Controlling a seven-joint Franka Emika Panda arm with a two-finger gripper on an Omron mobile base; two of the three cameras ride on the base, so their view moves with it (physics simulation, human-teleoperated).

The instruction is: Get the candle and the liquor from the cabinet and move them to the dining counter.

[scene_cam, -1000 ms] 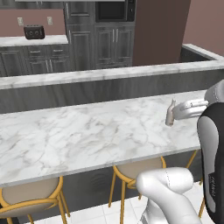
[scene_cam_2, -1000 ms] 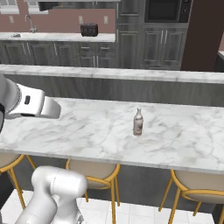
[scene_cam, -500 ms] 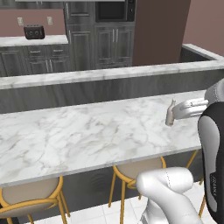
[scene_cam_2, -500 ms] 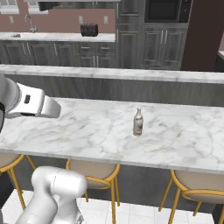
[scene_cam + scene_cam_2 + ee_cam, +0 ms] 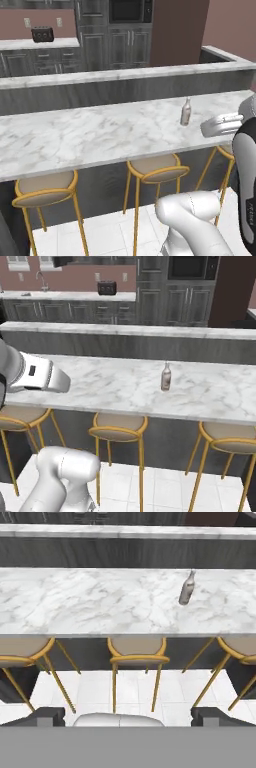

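Observation:
The liquor (image 5: 186, 112) (image 5: 166, 377) (image 5: 187, 589), a small cream-white bottle with a long neck, stands upright on the marble top of the dining counter (image 5: 90, 135) (image 5: 110, 381) (image 5: 90, 602). My gripper (image 5: 129, 716) is open, its two dark fingertips (image 5: 45, 716) set wide apart with nothing between them. It hangs back from the counter's front edge, above the floor and stools, well short of the bottle. The candle is out of view. Which of the dark grey cabinets at the back is the task's cabinet, I cannot tell.
Gold-legged round stools (image 5: 155, 167) (image 5: 117, 426) (image 5: 137, 649) stand under the counter's front edge. A raised ledge (image 5: 125, 75) runs behind the counter top. On the far worktop sits a black toaster (image 5: 42, 34) (image 5: 106, 288), with a built-in microwave (image 5: 187, 266) among dark cabinets.

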